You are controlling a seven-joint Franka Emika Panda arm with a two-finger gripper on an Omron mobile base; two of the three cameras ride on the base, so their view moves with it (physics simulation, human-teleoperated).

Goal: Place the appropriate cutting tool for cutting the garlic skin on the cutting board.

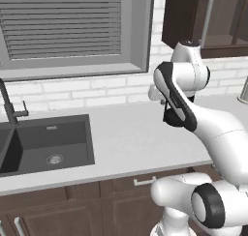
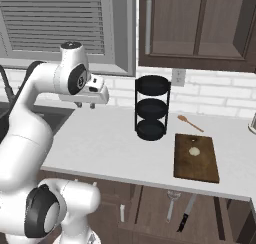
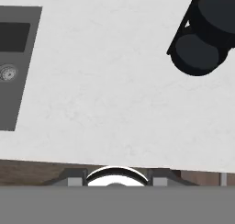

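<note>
Gripper point(image 2: 85, 106) hangs above bare counter point(image 2: 100, 138), nothing in it, finger gap not discernible | garlic point(image 2: 194, 151) sits on cutting board point(image 2: 196, 158), well apart at gripper's 4 o'clock | black rack point(image 2: 152, 108) at board's 11 o'clock | wooden spoon point(image 2: 189, 122) at board's 12 o'clock | knife point(image 2: 187, 213) lies in open drawer below counter, at board's 6 o'clock | sink point(image 1: 46, 145) at 9 o'clock in left base view.

- Evenly and brightly lit throughout, flat and diffuse, with no visible lamp or clear direction of light.
- Soft, faint shadow under the black rack point(image 2: 152, 108) on the counter point(image 2: 110, 138); hardly any elsewhere.
- No glare or hot spots (white arm surfaces only gently shaded).
- Dark inside the sink point(image 1: 46, 143) and the upper cabinet point(image 2: 200, 25).
- Slightly soft and low in resolution, edges jagged; blurrier in the hand view.
- No noticeable bending at the frame edges.
</note>
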